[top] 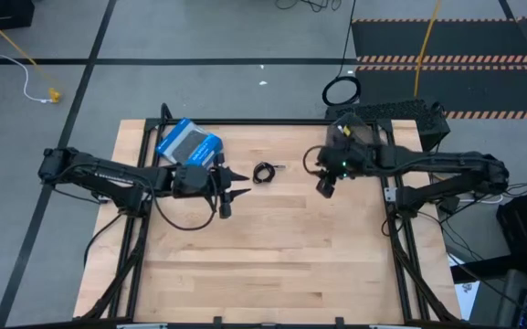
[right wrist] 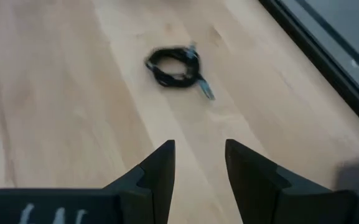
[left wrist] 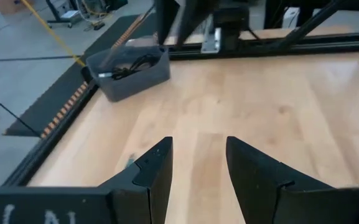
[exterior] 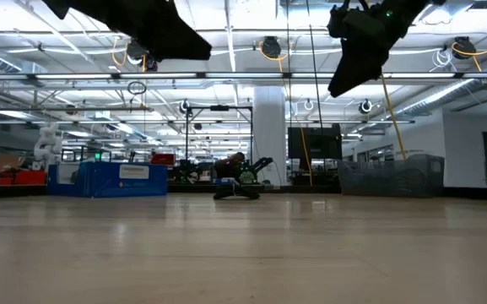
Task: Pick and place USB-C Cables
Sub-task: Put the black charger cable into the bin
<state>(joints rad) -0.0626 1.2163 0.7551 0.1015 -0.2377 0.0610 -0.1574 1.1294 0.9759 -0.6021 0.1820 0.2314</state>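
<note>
Now left gripper hovers over table left of centre, jaws parted, nothing between fingers. Right gripper up above table right of centre, jaws parted too, empty. Black coiled cable lies flat on wood between both grippers, touching neither. Blue-and-grey box at far left. Grey bin at table's back right corner holds dark cables.

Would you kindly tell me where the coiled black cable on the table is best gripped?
Probably across one side of the coiled black cable, coming straight down: it lies flat as a small ring with bare wood around it, so one finger could enter the hole.
</note>
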